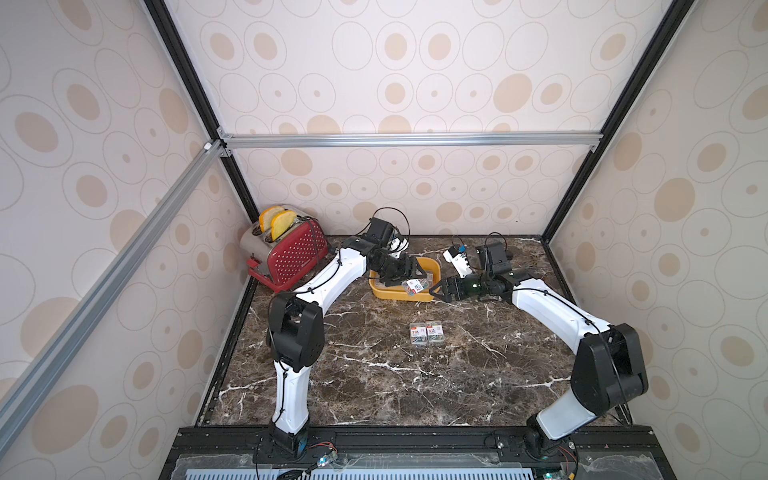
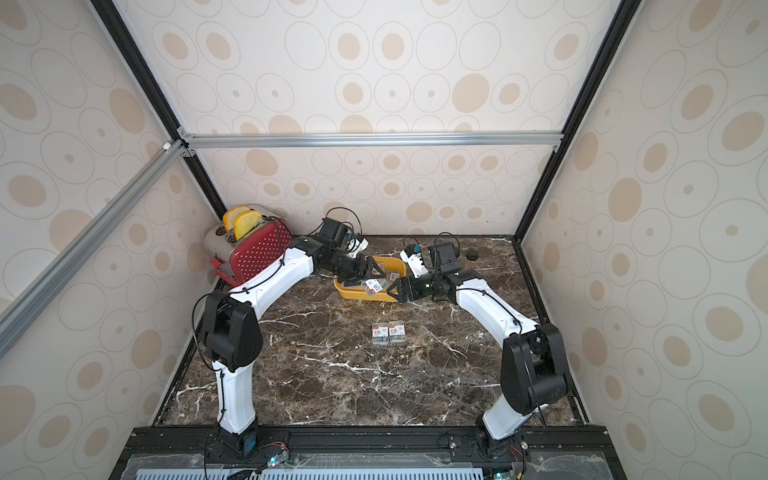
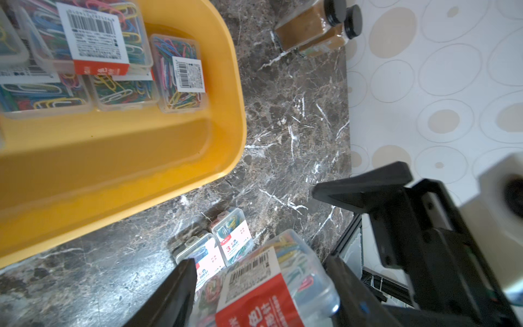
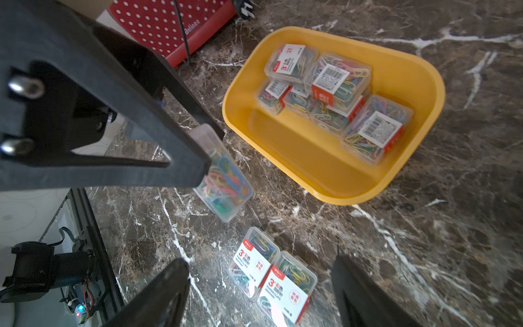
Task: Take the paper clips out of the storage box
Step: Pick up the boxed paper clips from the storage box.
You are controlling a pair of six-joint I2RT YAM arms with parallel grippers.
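The yellow storage box (image 1: 399, 296) (image 2: 357, 295) sits at the back middle of the marble table. Several clear boxes of paper clips (image 4: 339, 82) (image 3: 96, 42) are piled along its back side. My left gripper (image 1: 409, 281) (image 3: 259, 263) is shut on one clip box (image 3: 268, 283) (image 4: 223, 181) and holds it above the tub's near rim. My right gripper (image 1: 435, 293) (image 4: 259, 262) is open and holds nothing, just off the tub's near right corner. Two clip boxes (image 1: 427, 333) (image 4: 271, 274) lie side by side on the table nearer the front.
A red dotted toaster (image 1: 291, 257) with two bread slices stands in the back left corner. Two brown black-capped jars (image 3: 317, 28) stand near the back wall, right of the tub. Patterned walls close in the table on three sides.
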